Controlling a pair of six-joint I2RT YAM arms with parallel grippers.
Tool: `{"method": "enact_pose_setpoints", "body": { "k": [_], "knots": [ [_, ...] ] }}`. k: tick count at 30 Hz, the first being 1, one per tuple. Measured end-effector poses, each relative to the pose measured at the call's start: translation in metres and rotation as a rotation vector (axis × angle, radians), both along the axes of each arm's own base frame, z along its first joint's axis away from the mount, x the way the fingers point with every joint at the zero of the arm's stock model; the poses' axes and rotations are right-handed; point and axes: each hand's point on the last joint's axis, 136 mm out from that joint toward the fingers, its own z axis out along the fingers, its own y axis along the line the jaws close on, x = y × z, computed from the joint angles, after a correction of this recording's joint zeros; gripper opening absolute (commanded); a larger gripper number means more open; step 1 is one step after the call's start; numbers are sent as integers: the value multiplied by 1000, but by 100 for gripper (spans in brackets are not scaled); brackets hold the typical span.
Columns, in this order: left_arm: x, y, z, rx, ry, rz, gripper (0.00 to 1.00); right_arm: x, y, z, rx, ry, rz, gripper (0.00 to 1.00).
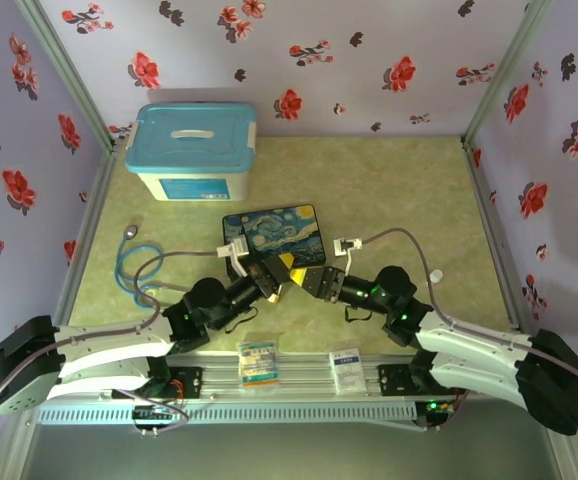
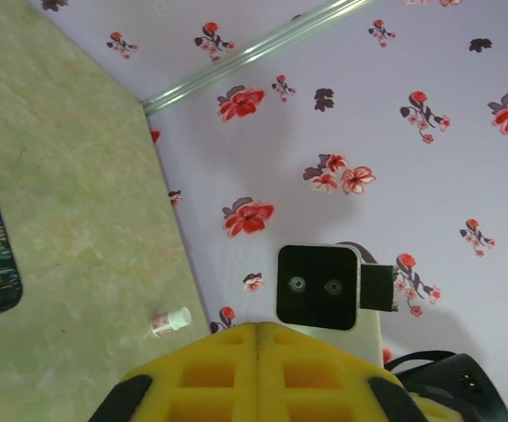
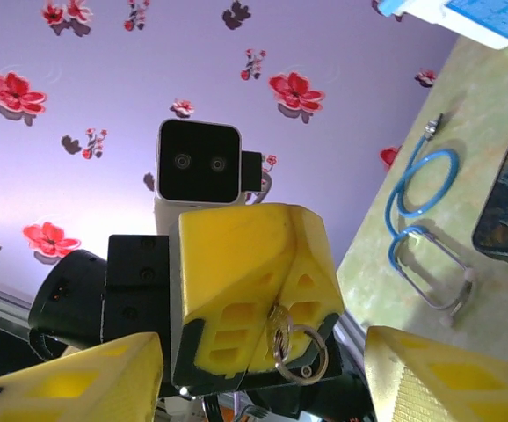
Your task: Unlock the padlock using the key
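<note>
The yellow-fingered left gripper (image 3: 264,348), pressed together at lower centre of the right wrist frame, pinches a small silver metal ring (image 3: 301,352), probably the key's; the right gripper (image 3: 263,380), spread wide, should close on it squarely, without twisting.

A blue-lidded bin (image 1: 195,150) stands behind the painted box (image 1: 274,232), a blue stethoscope (image 1: 121,262) lying left.
</note>
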Motion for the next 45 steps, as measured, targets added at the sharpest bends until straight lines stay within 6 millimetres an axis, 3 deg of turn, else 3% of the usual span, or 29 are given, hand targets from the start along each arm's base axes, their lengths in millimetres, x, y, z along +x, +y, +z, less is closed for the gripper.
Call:
{"method": "enact_pose_setpoints", "body": {
  "k": [13, 17, 24, 26, 32, 39, 43, 45],
  "knots": [
    [5, -3, 8, -55, -20, 6, 0, 3, 5, 14, 114, -1, 18, 34],
    [5, -3, 7, -56, -17, 5, 0, 3, 3, 13, 122, 4, 12, 32],
    [6, -3, 7, -87, -3, 6, 0, 3, 1, 13, 130, 10, 9, 20],
    [5, -3, 12, -114, -8, 0, 0, 5, 2, 10, 123, 17, 2, 19],
    [5, -3, 4, -112, 8, 1, 0, 6, 0, 3, 112, 27, -10, 17],
    [5, -2, 5, -121, 11, 2, 0, 8, 0, 3, 112, 25, -26, 1],
    [6, -1, 3, -129, 24, 3, 1, 9, 0, 2, 107, 25, -28, 0],
    [6, 0, 0, -126, 28, 5, 41, 9, 0, 0, 102, 29, -29, 0]
  ]
}}
